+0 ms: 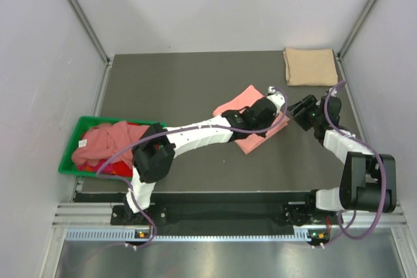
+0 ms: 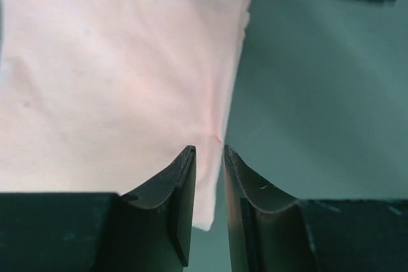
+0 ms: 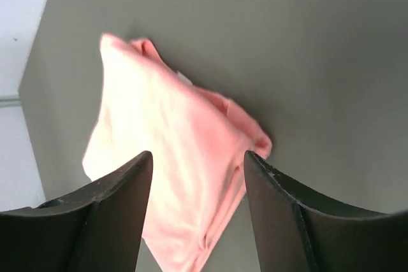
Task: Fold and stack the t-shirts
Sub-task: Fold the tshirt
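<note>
A folded salmon-pink t-shirt (image 1: 242,136) lies flat in the middle of the table. It also shows in the left wrist view (image 2: 115,74) and the right wrist view (image 3: 166,151). My left gripper (image 1: 277,116) reaches over it. In the left wrist view the gripper (image 2: 209,150) has its jaws partly open and empty above the shirt's right edge. My right gripper (image 1: 293,110) sits just right of the shirt, open and empty (image 3: 199,156). A tan-beige t-shirt (image 1: 310,66) lies folded at the back right corner.
A green plastic bin (image 1: 70,151) at the table's left edge holds a heap of pink and red shirts (image 1: 104,144). Grey walls close in the table on three sides. The two grippers are close together near the shirt's right edge.
</note>
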You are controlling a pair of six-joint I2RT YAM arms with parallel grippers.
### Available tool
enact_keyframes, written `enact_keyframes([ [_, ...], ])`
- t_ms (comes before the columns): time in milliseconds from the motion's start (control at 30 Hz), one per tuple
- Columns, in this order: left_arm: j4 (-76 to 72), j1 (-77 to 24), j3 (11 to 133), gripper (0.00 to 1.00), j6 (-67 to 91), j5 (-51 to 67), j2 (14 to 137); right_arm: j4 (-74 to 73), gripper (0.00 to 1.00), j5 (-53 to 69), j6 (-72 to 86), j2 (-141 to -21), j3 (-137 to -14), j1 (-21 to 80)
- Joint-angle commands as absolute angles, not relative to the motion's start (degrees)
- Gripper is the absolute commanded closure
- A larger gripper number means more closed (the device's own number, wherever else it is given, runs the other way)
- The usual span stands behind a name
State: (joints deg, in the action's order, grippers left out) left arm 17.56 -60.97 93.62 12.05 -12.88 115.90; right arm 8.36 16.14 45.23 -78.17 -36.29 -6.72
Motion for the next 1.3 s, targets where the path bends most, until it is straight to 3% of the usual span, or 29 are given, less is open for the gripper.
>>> enact_keyframes([
  [0,20.9,-57.7,95.1,0.71,12.8,-13.2,111.3,5.9,0.4,12.1,45.6,-76.8,-34.1,-3.9],
  [333,24.5,-42.6,91.0,0.71,16.0,-3.9,111.2,7.3,0.45,7.6,44.9,-80.2,-33.1,-0.4],
  [633,25.2,-34.3,88.2,0.7,17.6,1.3,114.4,20.3,0.52,11.0,47.2,-89.1,-29.8,-0.4],
  [800,24.5,-32.3,86.6,0.7,17.8,0.7,116.3,17.8,0.85,7.4,46.7,-89.0,-31.3,-0.4],
  [833,24.4,-32.2,86.5,0.7,17.8,0.9,116.6,17.4,0.87,6.9,46.1,-89.5,-31.9,-0.4],
  [1033,25.4,-31.6,86.7,0.71,19.2,3.4,119.4,11.7,0.91,12.0,39.5,-101.3,-45.5,-1.3],
  [1267,33.4,-31.8,87.0,0.71,26.7,0.7,113.8,3.2,0.81,25.2,32.3,-118.1,-72.0,-1.7],
])
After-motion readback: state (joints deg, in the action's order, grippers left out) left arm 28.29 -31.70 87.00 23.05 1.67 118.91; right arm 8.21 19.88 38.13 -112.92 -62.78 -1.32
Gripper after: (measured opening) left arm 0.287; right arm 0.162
